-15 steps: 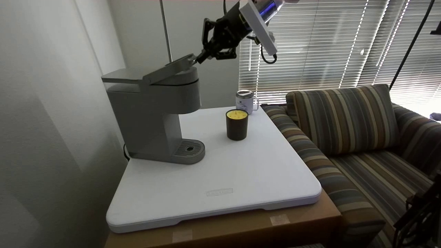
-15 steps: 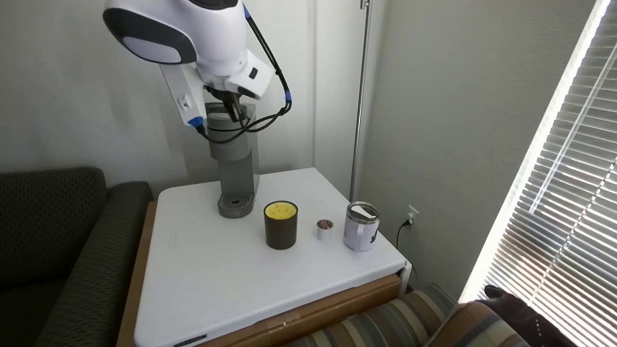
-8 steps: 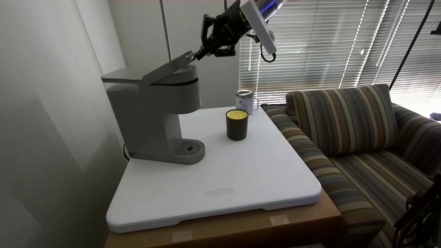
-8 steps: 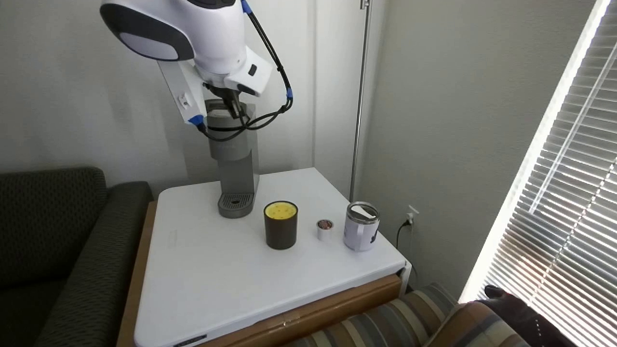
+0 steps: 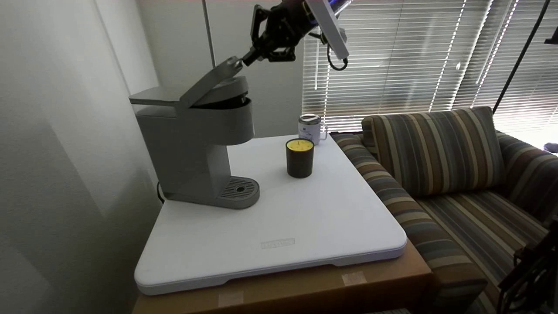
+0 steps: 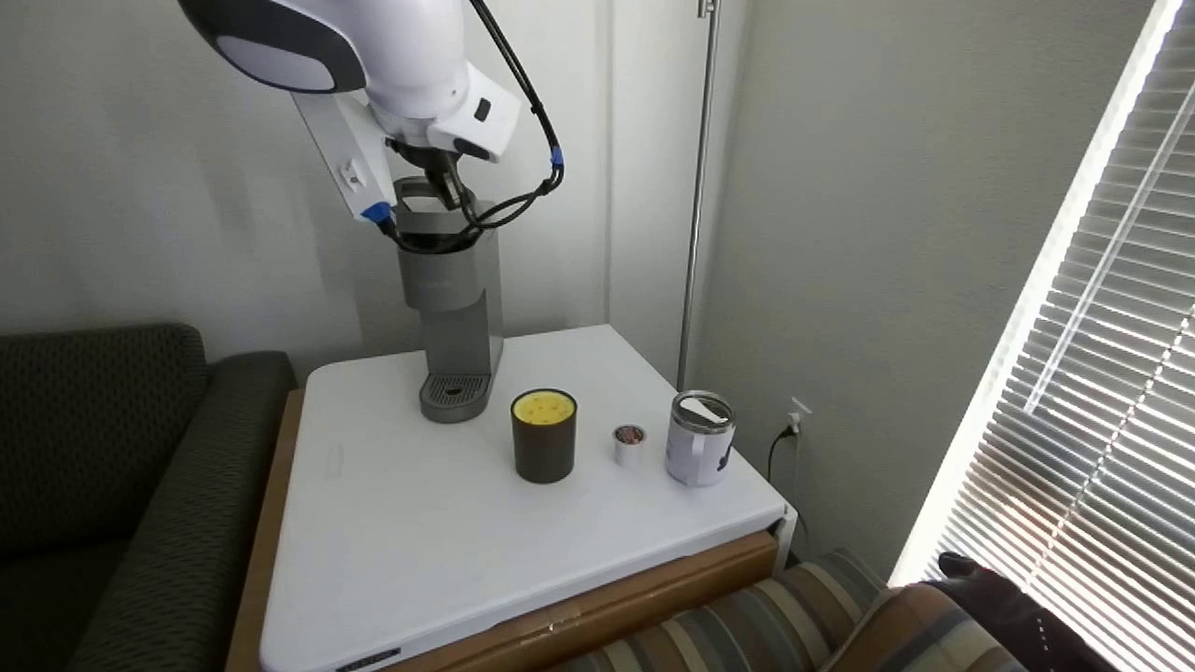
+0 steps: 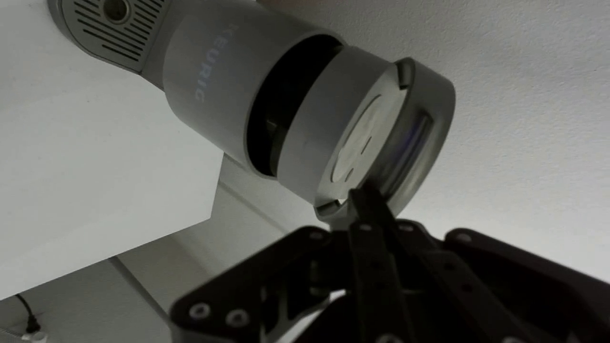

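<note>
A grey Keurig coffee maker (image 5: 192,144) stands on the white table (image 5: 322,218), seen in both exterior views. Its loop-shaped lid handle (image 7: 431,124) is tilted up, and the brew head (image 7: 329,119) under it is partly raised. A dark gap shows between that head and the body. My black gripper (image 7: 367,193) is shut, with its fingertips together at the inside of the handle's front end, seemingly touching it. Nothing is seen between the fingers. In an exterior view the gripper (image 5: 247,61) meets the handle's tip from the front and above; cables partly cover it in an exterior view (image 6: 453,191).
On the table are a dark candle jar (image 6: 544,443) with yellow wax, a small coffee pod (image 6: 629,446) and a white lidded mug (image 6: 698,448). A wall (image 5: 78,131) rises close beside the machine. A striped sofa (image 5: 436,152) adjoins the table.
My gripper has moved upward and slightly toward the machine. The lid handle has tilted higher with it, and the brew head has lifted, widening the dark gap over the body.
</note>
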`<state>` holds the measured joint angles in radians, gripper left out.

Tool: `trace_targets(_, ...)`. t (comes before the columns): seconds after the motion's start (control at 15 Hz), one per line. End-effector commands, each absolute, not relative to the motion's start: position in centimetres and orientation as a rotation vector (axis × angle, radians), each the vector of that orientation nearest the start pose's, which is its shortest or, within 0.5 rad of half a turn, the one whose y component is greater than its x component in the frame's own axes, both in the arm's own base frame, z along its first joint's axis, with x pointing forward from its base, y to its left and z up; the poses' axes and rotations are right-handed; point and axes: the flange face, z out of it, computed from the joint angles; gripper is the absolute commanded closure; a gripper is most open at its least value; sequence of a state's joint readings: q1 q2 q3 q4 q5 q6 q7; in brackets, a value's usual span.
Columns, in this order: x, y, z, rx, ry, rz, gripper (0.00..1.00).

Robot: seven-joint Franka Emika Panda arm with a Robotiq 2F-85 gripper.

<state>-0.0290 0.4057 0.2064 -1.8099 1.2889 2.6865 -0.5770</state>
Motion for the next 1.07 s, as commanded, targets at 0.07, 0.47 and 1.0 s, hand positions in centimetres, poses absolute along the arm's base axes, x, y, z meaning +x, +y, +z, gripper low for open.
trace_targets(0.07, 66.2, 7.7, 37.1, -2.216, 0.387, -0.674, 1.00)
trace_targets(0.47, 66.2, 8.1, 38.4, -2.192, 0.380, -0.692, 1.00)
trace_targets(1.0, 64.8, 5.6, 38.1, -2.285, 0.533, -0.805, 1.00)
